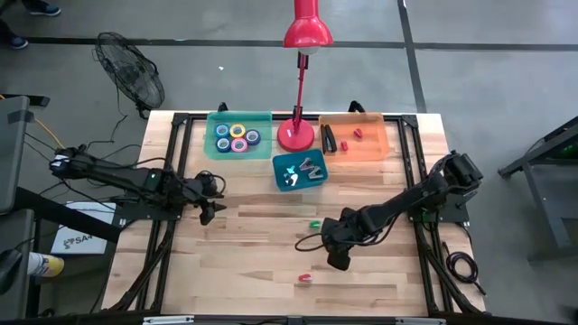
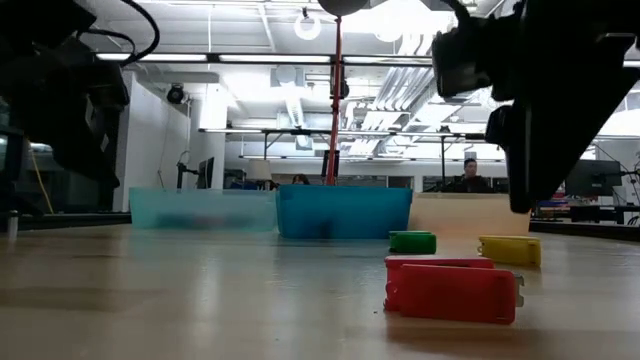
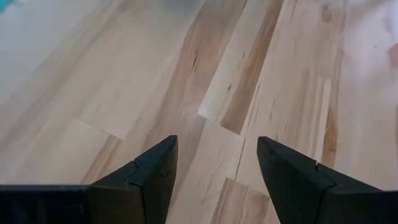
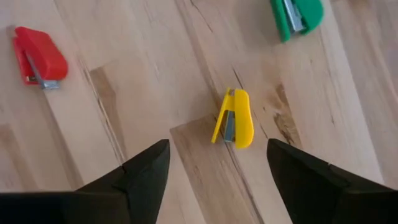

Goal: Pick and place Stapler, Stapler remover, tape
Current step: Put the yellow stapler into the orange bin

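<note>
Three small staplers lie on the table: a yellow one (image 4: 235,119), a green one (image 1: 314,224) (image 4: 297,15) and a red one (image 1: 305,277) (image 4: 38,55). My right gripper (image 1: 338,260) (image 4: 217,146) hangs open above the table, just short of the yellow stapler, touching nothing. In the high view this gripper hides the yellow stapler. My left gripper (image 1: 209,206) (image 3: 216,143) is open over bare wood at the table's left. Several tape rolls (image 1: 237,137) lie in a green tray at the far edge.
A blue bin (image 1: 300,170) holding staple removers sits mid-table toward the far side. An orange tray (image 1: 354,137) with small staplers stands to its right. A red desk lamp (image 1: 296,134) stands between the trays. Bare wood lies between the arms and along the near edge.
</note>
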`<state>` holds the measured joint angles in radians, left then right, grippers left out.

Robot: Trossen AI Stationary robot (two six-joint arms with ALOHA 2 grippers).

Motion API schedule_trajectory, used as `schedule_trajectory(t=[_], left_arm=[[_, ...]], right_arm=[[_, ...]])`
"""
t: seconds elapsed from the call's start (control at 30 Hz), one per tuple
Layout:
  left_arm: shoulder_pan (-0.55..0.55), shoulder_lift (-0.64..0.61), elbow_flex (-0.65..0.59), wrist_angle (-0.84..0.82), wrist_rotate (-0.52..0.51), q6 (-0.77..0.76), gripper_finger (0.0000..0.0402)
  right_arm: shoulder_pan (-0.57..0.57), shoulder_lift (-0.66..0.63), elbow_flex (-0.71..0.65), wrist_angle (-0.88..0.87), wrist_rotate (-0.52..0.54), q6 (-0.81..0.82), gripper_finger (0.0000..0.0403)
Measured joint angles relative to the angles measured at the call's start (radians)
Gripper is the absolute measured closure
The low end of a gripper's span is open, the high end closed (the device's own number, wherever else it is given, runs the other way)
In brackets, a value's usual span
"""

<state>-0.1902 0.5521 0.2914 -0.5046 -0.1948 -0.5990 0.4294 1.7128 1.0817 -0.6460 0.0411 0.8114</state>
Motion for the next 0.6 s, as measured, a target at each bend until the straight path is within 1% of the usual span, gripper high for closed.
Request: schedule_trajectory(t=[0.23, 0.43, 0.6], left_arm=[[0.000, -0.063, -0.069, 0.067, 0.003, -0.034, 0.0184], [0.000, -0.136, -0.107, 0.069, 0.008, -0.041, 0.0184], [0.000, -0.211, -0.129, 0.067, -0.012, -0.087, 0.0184]], right_arm=[[0.005, 0.051, 0.000, 0.033, -0.004, -0.001, 0.0147], [0.004, 0.091, 0.000, 0.058, 0.007, 0.000, 0.0148], [0.004, 0.101, 0.000, 0.067, 0.024, 0.002, 0.0148]])
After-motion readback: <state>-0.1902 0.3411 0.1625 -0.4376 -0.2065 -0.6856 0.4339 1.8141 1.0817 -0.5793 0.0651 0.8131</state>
